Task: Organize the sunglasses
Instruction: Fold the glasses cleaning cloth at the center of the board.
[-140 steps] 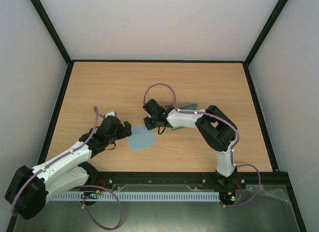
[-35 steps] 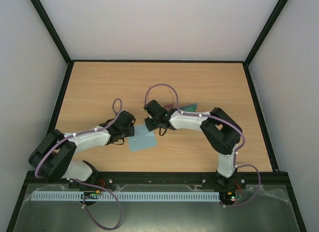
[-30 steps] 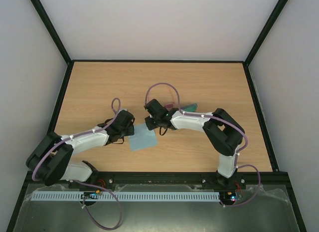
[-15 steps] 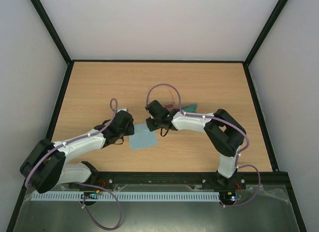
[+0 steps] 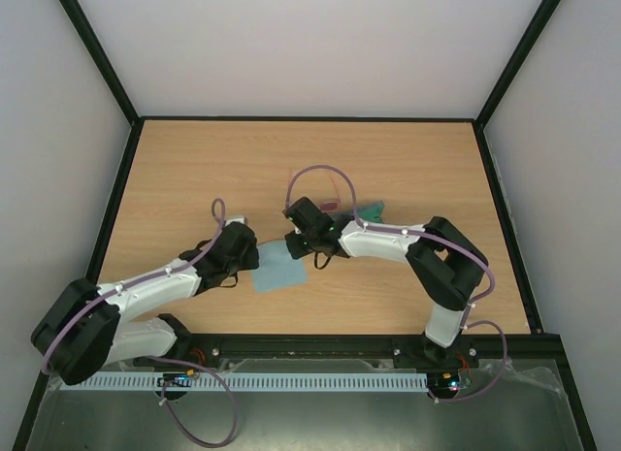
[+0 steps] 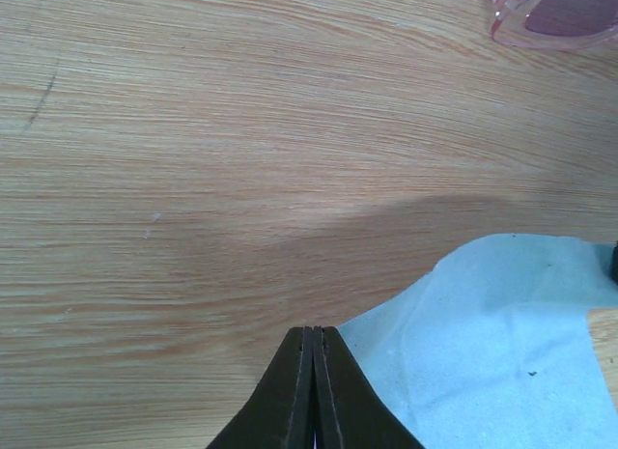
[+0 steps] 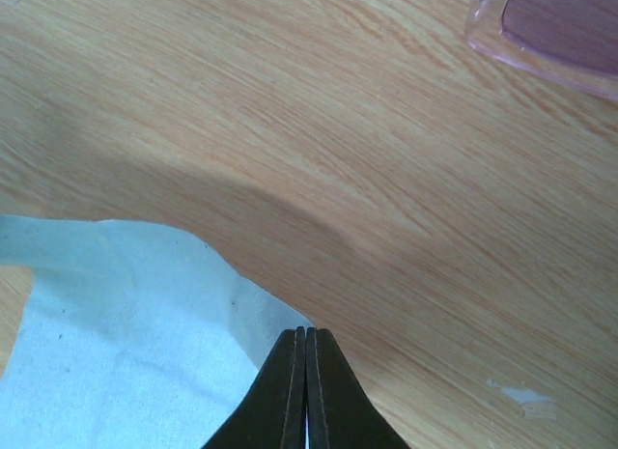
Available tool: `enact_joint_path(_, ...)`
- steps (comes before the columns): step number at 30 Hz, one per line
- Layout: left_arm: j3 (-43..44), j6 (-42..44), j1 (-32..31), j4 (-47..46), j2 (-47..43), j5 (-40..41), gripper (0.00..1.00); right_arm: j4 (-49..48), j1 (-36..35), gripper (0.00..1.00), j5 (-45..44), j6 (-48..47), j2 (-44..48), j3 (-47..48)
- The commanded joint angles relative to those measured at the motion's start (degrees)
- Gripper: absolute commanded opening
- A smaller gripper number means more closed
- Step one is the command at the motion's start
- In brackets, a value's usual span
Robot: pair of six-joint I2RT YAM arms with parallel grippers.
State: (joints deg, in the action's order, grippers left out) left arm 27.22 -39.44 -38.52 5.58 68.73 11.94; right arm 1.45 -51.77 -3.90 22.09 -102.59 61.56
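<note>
Near the middle of the wooden table [image 5: 194, 170], a flat light-blue cloth [image 6: 492, 352] lies between two robot arms that reach in from the near edge. The left gripper [image 6: 314, 338] has its fingers pressed fully together, with the tip at the cloth's left corner. The right gripper [image 7: 306, 335] is closed just as tightly at the cloth's far edge. From either wrist view I cannot tell whether a fold of fabric is actually nipped.

The sunglasses [image 7: 560, 29], pink-framed with purplish lenses, lie on the bare wood just beyond the cloth on its far side, untouched. A teal-green case [image 5: 375, 209] sits just right of them, half hidden by the right arm.

The step in hand looks like handling the cloth. Doing it well probably means checking that each corner is truly caught, then moving both arms together and low. That would keep the fabric taut and stop it sweeping into the sunglasses.
</note>
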Motion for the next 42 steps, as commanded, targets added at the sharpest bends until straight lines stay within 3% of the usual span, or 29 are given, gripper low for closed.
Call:
enact_joint_path(1,-1.0,-1.1,-1.2,1.3,-2.1,0.3,0.03,1.6,-0.9,0.01,0.7,0.2,1.7,-1.4)
enact_joint_path(42,-5.2,-12.6,-13.6,9.2,-9.6,6.7,0.03,3.3,-5.8,0.01,-4.3,1.3,8.1,-8.9)
